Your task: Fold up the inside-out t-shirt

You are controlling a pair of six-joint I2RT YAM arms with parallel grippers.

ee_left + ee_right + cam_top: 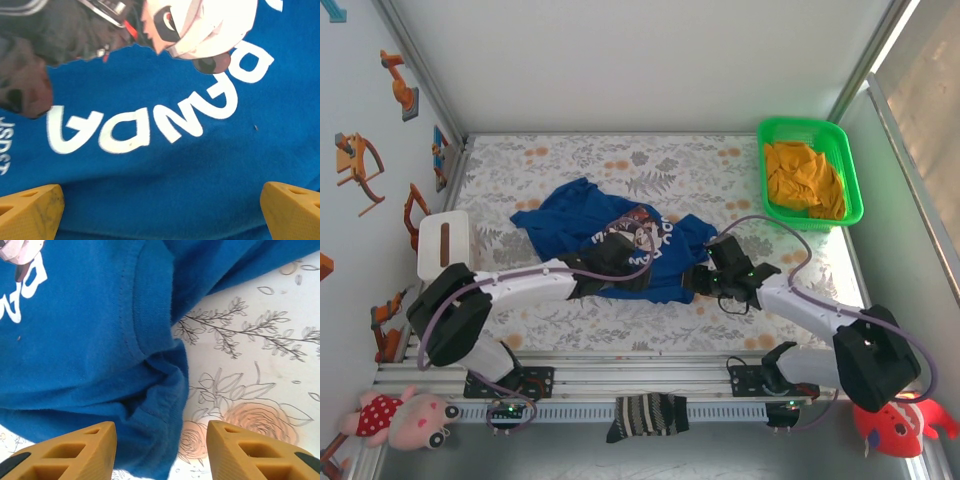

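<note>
The royal-blue t-shirt (560,222) lies crumpled in the middle of the floral table, a white-lettered print showing on top. My left gripper (620,262) hovers over the print. In the left wrist view its yellow fingertips (31,210) stand wide apart at the frame's lower corners, open, with flat blue cloth (165,175) below. My right gripper (705,278) is at the shirt's right edge. In the right wrist view it (162,452) is open, and a folded hem of the shirt (155,405) lies between its fingers (70,452), unpinched, beside bare tablecloth.
A green basket (853,175) holding an orange-yellow cloth (805,175) stands at the back right. A white stool-like block (442,245) sits at the left edge. A striped sock (645,415) hangs on the front rail, with plush toys (405,415) at both near corners.
</note>
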